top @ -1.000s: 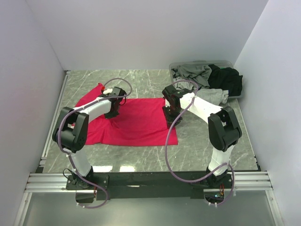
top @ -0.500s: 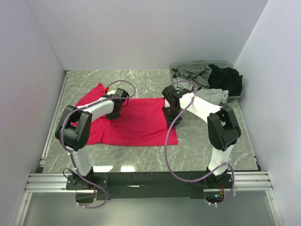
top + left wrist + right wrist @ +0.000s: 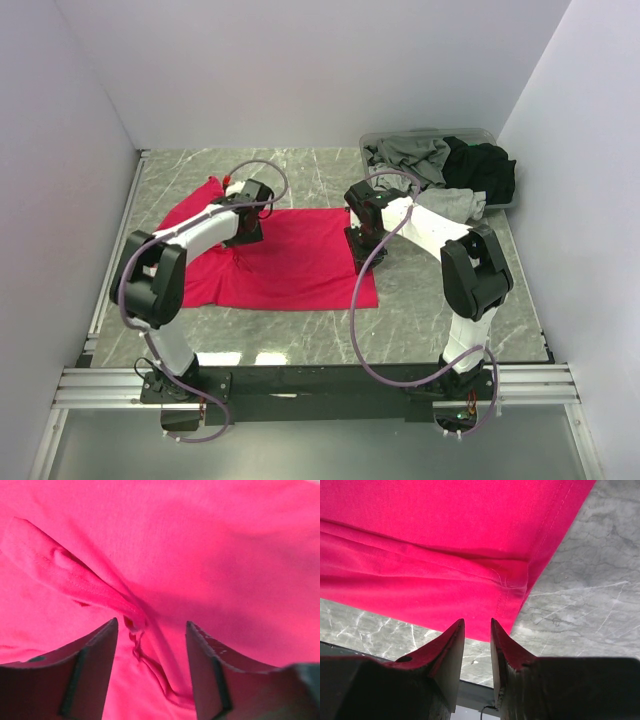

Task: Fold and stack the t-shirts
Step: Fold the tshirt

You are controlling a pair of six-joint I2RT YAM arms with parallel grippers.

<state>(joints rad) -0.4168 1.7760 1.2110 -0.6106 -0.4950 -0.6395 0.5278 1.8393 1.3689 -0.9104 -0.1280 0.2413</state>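
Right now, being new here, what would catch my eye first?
A bright red t-shirt lies spread on the table, the left gripper over its left half, the right gripper at its right edge. At the far right, a tub holds crumpled grey shirts and a black shirt.

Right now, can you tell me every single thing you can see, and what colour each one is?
red t-shirt: one, bright pinkish-red, spread flat on the table's left and middle.
grey t-shirts: count unclear, grey, bunched in the tub, some spilling over its near side.
black t-shirt: one heap, black, at the tub's right end.
tub: one, grey, far right corner of the table.
table: one, grey marble pattern.
left gripper: one, black fingers, open over a wrinkle in the red t-shirt.
right gripper: one, black fingers close together at the red t-shirt's right edge; grip unclear.
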